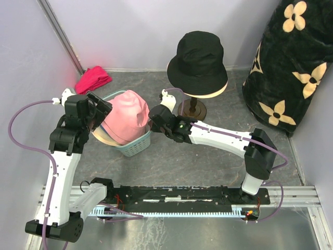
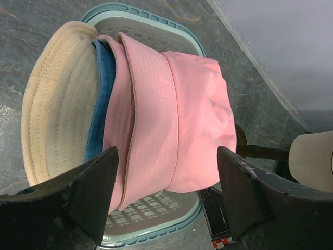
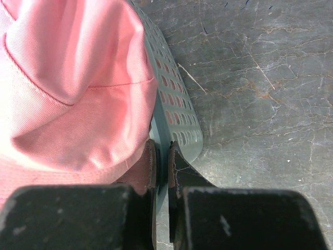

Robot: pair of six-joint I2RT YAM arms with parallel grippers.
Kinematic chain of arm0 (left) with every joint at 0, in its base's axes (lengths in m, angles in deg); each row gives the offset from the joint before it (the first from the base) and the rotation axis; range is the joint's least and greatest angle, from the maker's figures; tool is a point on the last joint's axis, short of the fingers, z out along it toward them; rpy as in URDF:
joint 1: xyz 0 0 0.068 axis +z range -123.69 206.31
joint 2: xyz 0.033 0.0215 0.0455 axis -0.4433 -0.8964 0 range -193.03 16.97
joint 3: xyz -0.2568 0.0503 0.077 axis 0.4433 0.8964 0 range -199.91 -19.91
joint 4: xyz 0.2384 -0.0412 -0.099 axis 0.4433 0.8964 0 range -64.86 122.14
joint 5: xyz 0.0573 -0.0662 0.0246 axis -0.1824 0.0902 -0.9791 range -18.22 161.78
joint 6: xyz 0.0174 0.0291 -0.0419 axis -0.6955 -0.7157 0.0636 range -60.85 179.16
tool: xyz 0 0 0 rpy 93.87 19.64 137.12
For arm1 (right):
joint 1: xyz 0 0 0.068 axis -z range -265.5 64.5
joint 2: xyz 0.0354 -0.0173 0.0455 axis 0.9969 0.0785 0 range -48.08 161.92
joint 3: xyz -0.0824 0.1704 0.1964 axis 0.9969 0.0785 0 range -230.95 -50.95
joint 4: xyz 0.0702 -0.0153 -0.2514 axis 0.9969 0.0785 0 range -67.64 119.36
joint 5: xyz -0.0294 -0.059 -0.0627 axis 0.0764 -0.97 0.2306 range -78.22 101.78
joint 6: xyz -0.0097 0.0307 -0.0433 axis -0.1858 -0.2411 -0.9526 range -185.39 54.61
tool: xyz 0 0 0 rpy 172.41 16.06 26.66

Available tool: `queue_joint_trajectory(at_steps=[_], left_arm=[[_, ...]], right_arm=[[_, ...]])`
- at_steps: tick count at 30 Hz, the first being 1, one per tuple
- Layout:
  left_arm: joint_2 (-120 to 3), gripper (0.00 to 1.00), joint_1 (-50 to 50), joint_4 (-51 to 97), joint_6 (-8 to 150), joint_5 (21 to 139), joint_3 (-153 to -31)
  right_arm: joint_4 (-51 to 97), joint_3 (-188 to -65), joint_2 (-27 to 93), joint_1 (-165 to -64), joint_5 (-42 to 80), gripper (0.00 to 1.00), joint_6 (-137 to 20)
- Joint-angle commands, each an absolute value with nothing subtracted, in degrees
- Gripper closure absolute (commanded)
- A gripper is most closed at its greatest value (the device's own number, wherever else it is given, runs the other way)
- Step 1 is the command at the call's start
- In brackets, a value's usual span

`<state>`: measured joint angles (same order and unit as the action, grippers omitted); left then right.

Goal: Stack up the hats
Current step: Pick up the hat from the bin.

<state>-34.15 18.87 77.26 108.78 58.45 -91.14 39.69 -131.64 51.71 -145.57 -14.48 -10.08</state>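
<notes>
Spread wide, the left gripper [image 2: 166, 153] has one finger on either side of the pink hat [image 2: 171, 120]. The right gripper [image 3: 162, 161] is pinched together on the rim of the teal basket [image 1: 136, 147], on its right side. The black bucket hat [image 1: 200, 60] sits on the mannequin head [image 1: 208, 92], behind and to the right of the basket. In the basket, the pink hat lies nested over a beige hat [image 2: 60, 104] and a blue hat [image 2: 104, 94]. A red cloth [image 1: 93, 78] lies behind the basket, to its left.
</notes>
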Motion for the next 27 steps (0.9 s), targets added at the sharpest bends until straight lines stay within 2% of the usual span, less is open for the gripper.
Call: queue_joint_trajectory(at_steps=[1,14,25,27], left_arm=[[-34.32,0.18,19.22,73.4,110.28,59.24,-90.29],[-32.95,0.22,20.09,67.83,110.7,61.5,-85.67],[-29.99,0.4,20.82,62.03,111.42,65.03,-81.27],[-29.41,0.46,21.01,60.83,111.58,66.45,-80.06]], right_arm=[[34.43,-131.89,47.72,-144.91,-16.98,0.99,-9.14],[34.34,-132.29,48.51,-144.9,-15.11,0.99,-10.05],[34.08,-132.25,48.61,-144.89,-14.52,0.99,-10.96],[34.14,-132.24,48.6,-144.91,-14.25,0.99,-11.02]])
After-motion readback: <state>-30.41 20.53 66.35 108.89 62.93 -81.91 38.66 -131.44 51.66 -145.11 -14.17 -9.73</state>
